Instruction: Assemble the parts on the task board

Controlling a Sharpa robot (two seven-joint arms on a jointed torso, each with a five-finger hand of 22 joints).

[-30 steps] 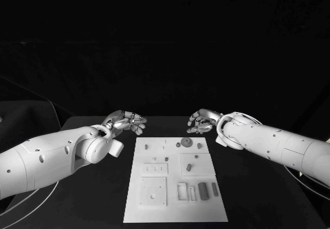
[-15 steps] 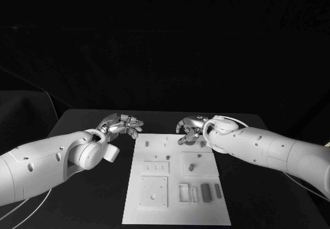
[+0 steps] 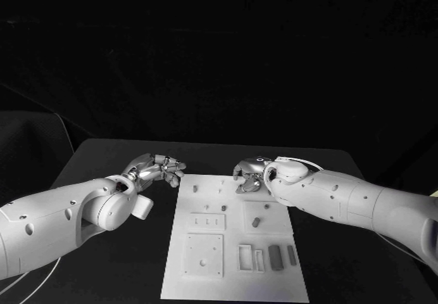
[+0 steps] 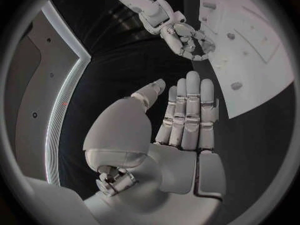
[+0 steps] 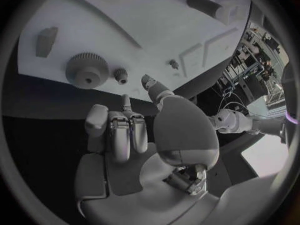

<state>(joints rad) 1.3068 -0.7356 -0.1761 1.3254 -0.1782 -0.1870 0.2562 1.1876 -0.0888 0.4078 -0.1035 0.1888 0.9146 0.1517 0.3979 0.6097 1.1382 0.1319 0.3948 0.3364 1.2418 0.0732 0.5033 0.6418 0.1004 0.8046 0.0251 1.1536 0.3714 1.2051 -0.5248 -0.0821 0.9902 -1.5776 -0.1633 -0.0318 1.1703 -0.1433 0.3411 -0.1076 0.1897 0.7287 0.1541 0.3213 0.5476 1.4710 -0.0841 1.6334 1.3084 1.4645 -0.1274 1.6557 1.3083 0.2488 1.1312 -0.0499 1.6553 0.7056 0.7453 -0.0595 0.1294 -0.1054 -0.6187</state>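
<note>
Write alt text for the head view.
Two white robot arms reach in over a black table; the right hand hovers over the far end of a white task board, the left hand just beside its far left corner. Small grey parts dot the board.

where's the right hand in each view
Head view: right hand over the far end of the board, near its right corner.
Left wrist view: it reaches in beyond the left hand, at the board's edge.
Right wrist view: its own palm and fingers fill the middle, near a large gear.
Shared landmark: the white board.
</note>
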